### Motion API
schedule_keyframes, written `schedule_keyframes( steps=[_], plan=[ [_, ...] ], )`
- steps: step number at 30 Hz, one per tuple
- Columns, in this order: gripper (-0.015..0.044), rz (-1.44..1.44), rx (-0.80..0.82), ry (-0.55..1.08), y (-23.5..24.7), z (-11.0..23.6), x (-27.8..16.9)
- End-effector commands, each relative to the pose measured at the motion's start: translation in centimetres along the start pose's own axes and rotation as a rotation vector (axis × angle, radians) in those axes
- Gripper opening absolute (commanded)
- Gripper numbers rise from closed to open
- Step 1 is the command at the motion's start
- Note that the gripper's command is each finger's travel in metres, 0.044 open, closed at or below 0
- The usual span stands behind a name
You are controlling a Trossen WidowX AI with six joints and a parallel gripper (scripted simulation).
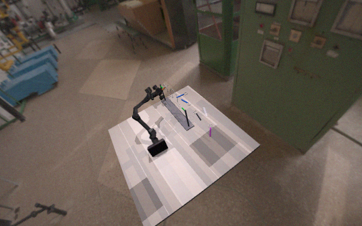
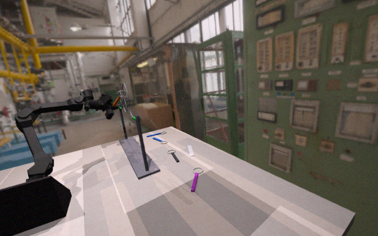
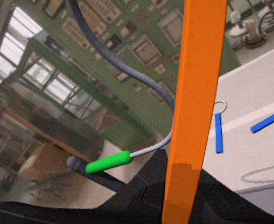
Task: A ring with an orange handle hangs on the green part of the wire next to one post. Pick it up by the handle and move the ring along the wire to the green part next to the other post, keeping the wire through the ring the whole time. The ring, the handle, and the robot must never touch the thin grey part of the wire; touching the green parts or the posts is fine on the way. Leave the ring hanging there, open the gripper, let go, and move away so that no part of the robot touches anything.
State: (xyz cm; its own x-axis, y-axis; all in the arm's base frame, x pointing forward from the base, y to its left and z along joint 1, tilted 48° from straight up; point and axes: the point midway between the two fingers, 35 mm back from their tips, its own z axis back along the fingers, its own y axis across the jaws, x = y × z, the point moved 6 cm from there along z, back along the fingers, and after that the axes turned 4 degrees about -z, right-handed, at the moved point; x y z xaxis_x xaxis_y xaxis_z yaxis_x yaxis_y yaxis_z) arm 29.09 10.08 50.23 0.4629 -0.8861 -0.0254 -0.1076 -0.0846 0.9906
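Observation:
My gripper (image 1: 160,92) (image 2: 111,108) (image 3: 166,156) is shut on the orange handle (image 2: 115,101) (image 3: 198,90) and holds it up at a slant beside the top of the far post (image 2: 122,124). The small ring (image 2: 121,94) (image 1: 165,85) at the handle's end sits above that post, by the grey wire's loop (image 2: 125,101). I cannot tell whether the wire runs through the ring. The green part (image 2: 120,108) (image 1: 162,87) by the far post is just below it. In the wrist view a green part (image 3: 108,161) joins the curved grey wire (image 3: 117,63) left of the handle. The near post (image 2: 142,143) (image 1: 186,118) carries the other green part (image 2: 133,118) (image 1: 182,108).
The posts stand on a dark base plate (image 2: 131,152) (image 1: 175,111). Loose rings lie to its right: two blue-handled (image 2: 155,134) (image 2: 157,139) (image 3: 218,132), one black (image 2: 174,156), one white (image 2: 190,150), one purple (image 2: 195,181) (image 1: 210,131). The arm's base (image 2: 22,202) is at the front left.

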Motion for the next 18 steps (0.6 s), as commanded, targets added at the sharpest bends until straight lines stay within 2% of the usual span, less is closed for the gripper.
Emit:
schedule_keyframes(
  steps=[1, 18],
  plan=[
    [-0.015, -0.061, 0.041, -0.004, 0.3, 0.3, -0.1],
    [-0.015, -0.371, 0.226, -0.021, 1.5, 0.2, -0.2]
  ],
)
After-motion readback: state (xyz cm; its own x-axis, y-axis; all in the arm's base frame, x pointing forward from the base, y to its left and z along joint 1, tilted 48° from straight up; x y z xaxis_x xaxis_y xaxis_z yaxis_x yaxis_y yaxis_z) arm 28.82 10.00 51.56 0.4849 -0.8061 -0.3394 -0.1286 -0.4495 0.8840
